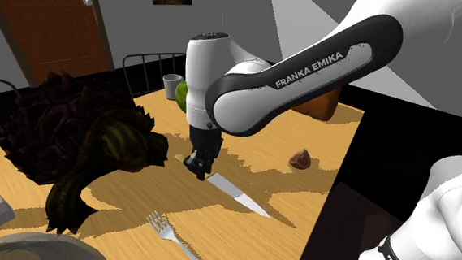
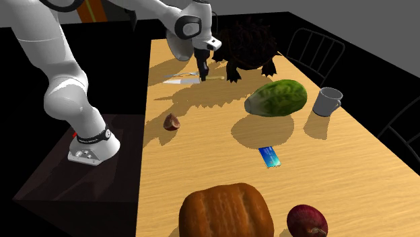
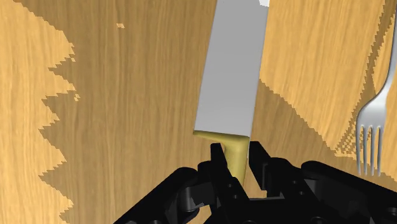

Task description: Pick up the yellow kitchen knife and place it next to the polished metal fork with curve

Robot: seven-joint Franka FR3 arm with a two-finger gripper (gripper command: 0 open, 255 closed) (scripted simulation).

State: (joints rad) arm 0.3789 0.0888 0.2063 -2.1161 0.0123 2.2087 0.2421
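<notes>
Clamped in the gripper, fingers pressed on either side of its yellow handle: the knife, with the grey blade running straight out ahead over the wooden tabletop. Hard to tell whether lifted or lying flat; seemingly just above the wood at most. Placed near the tabletop's long edge on the side of the stand, towards the end with the spiky dark turtle. Flanked on one side by the metal fork, near the blade but apart from it, tines pointing back towards the gripper. Further along the same edge, a small brown nut. Around the middle, a green avocado-like fruit and a blue card; by the opposite edge, a grey mug. At the near end in the second exterior view, a bread loaf and a dark red fruit.
</notes>
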